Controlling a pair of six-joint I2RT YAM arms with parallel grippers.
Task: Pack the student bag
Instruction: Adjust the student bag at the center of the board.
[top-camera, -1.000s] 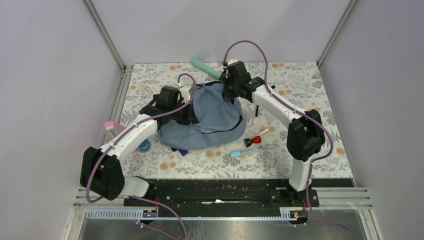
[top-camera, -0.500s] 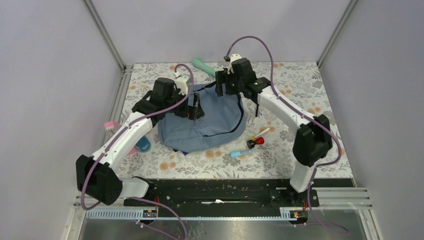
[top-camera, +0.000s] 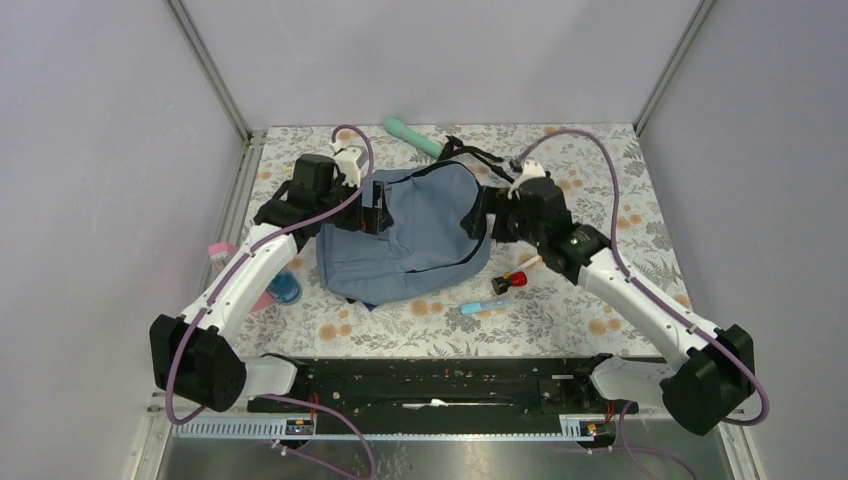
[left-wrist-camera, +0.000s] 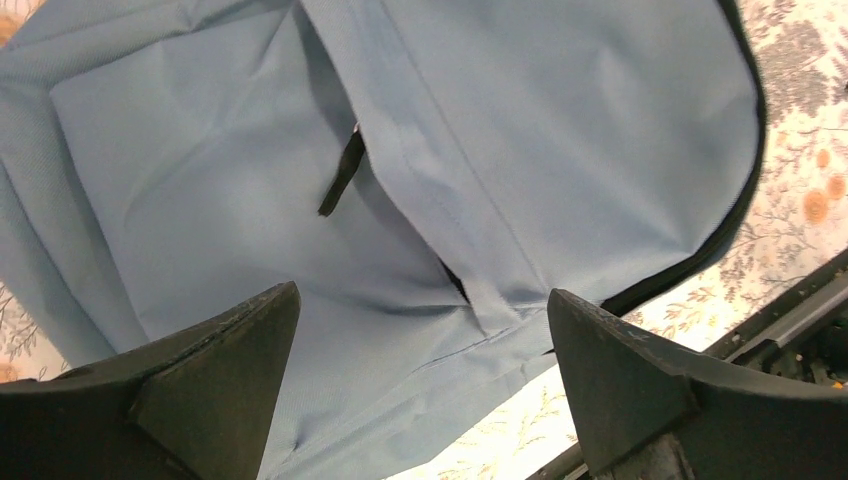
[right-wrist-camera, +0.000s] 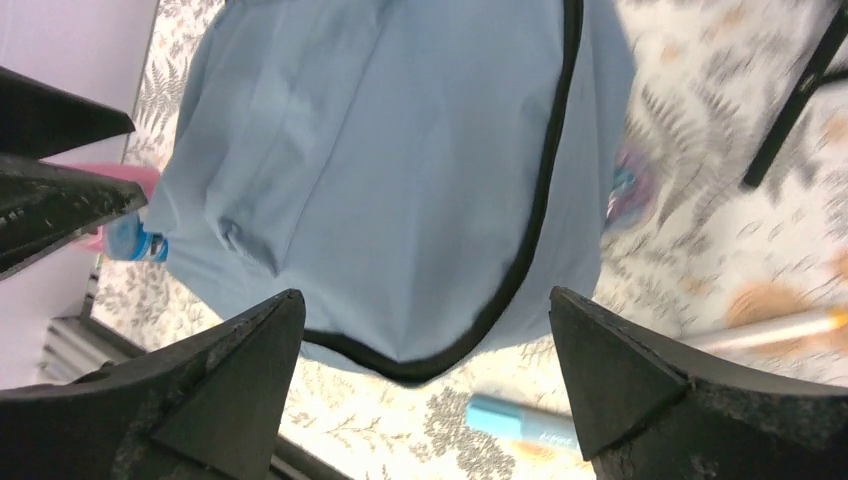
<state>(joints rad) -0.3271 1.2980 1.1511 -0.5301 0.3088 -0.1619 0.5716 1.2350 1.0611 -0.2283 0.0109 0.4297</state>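
Left gripper (top-camera: 378, 207) and right gripper (top-camera: 487, 213) both spread wide, empty, over student bag (top-camera: 420, 240) lying flat mid-frame. Top view only: teal handle (top-camera: 412, 137), upper centre. Left wrist only: black zipper pull (left-wrist-camera: 342, 172). Right wrist: blue pen (right-wrist-camera: 510, 420), bottom edge.

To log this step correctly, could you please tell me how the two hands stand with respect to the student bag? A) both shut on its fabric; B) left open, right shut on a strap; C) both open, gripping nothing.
C: the wrist views show the left hand and right hand with fingers spread wide, the student bag lying ungripped below.
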